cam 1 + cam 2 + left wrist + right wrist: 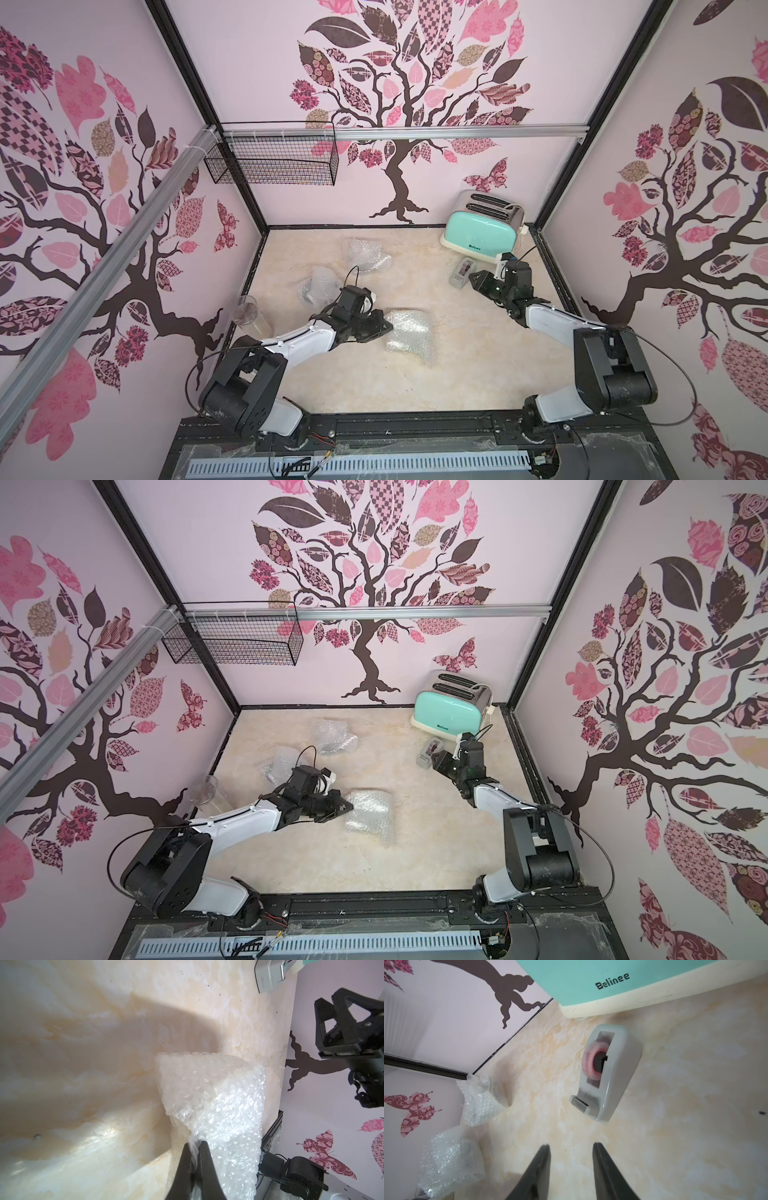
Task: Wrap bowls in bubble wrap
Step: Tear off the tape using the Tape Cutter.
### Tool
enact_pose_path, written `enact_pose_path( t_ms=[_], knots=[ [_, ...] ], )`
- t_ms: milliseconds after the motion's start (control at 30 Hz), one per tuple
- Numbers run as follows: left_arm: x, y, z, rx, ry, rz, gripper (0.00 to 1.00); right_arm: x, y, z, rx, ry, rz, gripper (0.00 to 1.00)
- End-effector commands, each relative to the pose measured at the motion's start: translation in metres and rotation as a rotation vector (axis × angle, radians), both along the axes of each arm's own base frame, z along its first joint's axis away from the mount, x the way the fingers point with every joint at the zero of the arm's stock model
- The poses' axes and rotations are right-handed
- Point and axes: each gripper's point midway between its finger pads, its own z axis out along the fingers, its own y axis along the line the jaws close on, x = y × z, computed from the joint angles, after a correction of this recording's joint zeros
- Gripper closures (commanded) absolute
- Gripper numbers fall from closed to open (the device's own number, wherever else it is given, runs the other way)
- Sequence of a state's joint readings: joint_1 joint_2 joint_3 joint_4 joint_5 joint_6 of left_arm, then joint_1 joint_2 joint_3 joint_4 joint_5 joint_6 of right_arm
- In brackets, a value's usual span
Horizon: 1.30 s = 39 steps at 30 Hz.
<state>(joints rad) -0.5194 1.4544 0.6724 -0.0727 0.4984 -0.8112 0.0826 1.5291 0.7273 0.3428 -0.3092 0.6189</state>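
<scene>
Clear dimpled bubble wrap (218, 1105): black left gripper (196, 1143) clamps its edge, probably pinning the fold; right gripper (572, 1145), jaws apart, faces grey plastic tape dispenser (614, 1076).

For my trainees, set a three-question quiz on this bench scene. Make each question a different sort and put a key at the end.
1. True or false: the left hand is shut on the edge of a bubble wrap bundle.
2. Multiple choice: what lies nearest the open right hand? A) the drinking glass B) the tape dispenser C) the wire basket
3. Fill in: counting in a top view, ___ bubble wrap bundles lie on the table.
Key: 1 true; 2 B; 3 three.
</scene>
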Motion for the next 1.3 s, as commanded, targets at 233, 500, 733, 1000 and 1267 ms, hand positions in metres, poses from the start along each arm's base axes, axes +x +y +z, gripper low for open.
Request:
enact_pose_path(
  t_ms=[233, 500, 733, 1000, 1267],
  knots=[
    [0.003, 0.003, 0.01, 0.015, -0.043, -0.011, 1.0, 0.043, 0.015, -0.01, 0.08, 0.017, 0.066, 0.62],
    [0.004, 0.003, 0.01, 0.02, -0.046, -0.012, 1.0, 0.051, 0.014, -0.029, 0.095, 0.066, 0.056, 0.62],
    [0.003, 0.004, 0.007, 0.026, -0.04, -0.013, 1.0, 0.049, 0.015, -0.046, 0.104, 0.109, 0.06, 0.62],
    [0.003, 0.003, 0.006, 0.026, -0.039, -0.017, 1.0, 0.055, 0.023, -0.059, 0.16, 0.133, 0.087, 0.62],
    [0.003, 0.003, 0.007, 0.026, -0.04, -0.022, 1.0, 0.059, 0.026, -0.061, 0.191, 0.135, 0.093, 0.68]
  ],
)
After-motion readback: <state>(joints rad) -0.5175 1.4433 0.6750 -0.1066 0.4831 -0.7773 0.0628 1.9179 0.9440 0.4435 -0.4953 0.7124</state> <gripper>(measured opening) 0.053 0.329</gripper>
